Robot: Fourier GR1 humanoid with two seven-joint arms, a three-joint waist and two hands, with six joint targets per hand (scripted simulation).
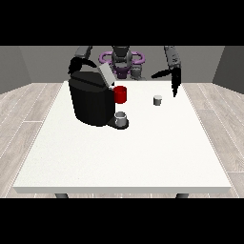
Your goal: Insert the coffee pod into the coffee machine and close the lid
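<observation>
In the front view, a large white rectangular tabletop (pixel 128 157) is seen, with the robot small at 12 o'clock behind it. A bulky black coffee machine (pixel 90 102) stands on the tabletop at about 10 o'clock from its centre. The grey lid (pixel 106 75) of the machine is raised and tilted. A red cylindrical part (pixel 120 94) is seen at the machine's side, and a small grey cup (pixel 122 119) is placed on the machine's base just below it.

The small grey cylindrical coffee pod (pixel 157 100) stands on the tabletop at about 1 o'clock from the centre, well apart from the machine.

The hand at the view's right (pixel 173 78) is held above the tabletop, near the pod at its 1 o'clock. Its fingers are released: the long ones point straight down and the thumb is stretched sideways. Nothing is grasped.

The hand at the view's left (pixel 77 63) is seen behind the top of the machine; the state of its fingers cannot be told.
</observation>
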